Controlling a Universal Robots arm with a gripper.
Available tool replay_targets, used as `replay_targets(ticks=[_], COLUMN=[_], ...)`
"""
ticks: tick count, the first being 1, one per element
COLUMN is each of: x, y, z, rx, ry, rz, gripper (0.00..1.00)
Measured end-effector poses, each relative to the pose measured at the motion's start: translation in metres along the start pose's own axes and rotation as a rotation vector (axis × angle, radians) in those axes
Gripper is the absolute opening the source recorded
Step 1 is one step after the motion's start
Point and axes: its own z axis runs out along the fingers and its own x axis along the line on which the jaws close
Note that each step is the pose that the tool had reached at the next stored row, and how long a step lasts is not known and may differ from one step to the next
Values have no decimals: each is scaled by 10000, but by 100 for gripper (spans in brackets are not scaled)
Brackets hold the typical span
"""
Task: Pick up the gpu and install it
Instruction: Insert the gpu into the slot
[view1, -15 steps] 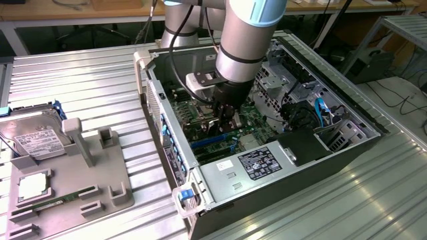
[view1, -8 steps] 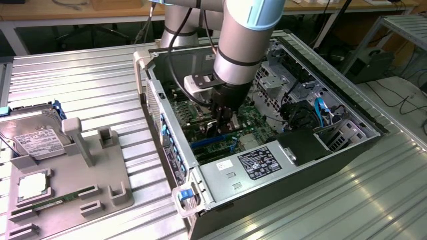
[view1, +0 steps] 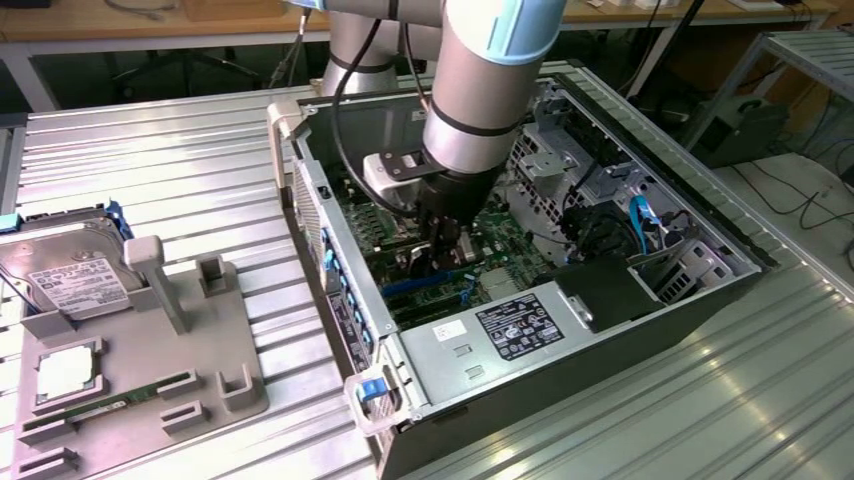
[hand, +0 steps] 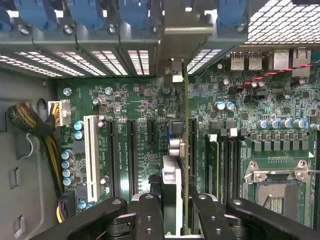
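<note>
End effector (hand: 176, 210) deep inside the computer case (view1: 694, 225), pinching the gpu (hand: 175, 170) edge-on just above the green motherboard (hand: 135, 150).

The open computer case (view1: 534, 250) lies at the centre of the exterior view. The arm (view1: 481, 90) reaches down into it from the top. At lower left, beside it, a holder tray (view1: 147, 370) carries a hard drive (view1: 80, 285).
</note>
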Motion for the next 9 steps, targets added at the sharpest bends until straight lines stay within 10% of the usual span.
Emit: replay_targets(ticks=[9], x=[0], y=[8], z=[23], rx=[-83], ry=[-3], rz=[5], gripper=[28])
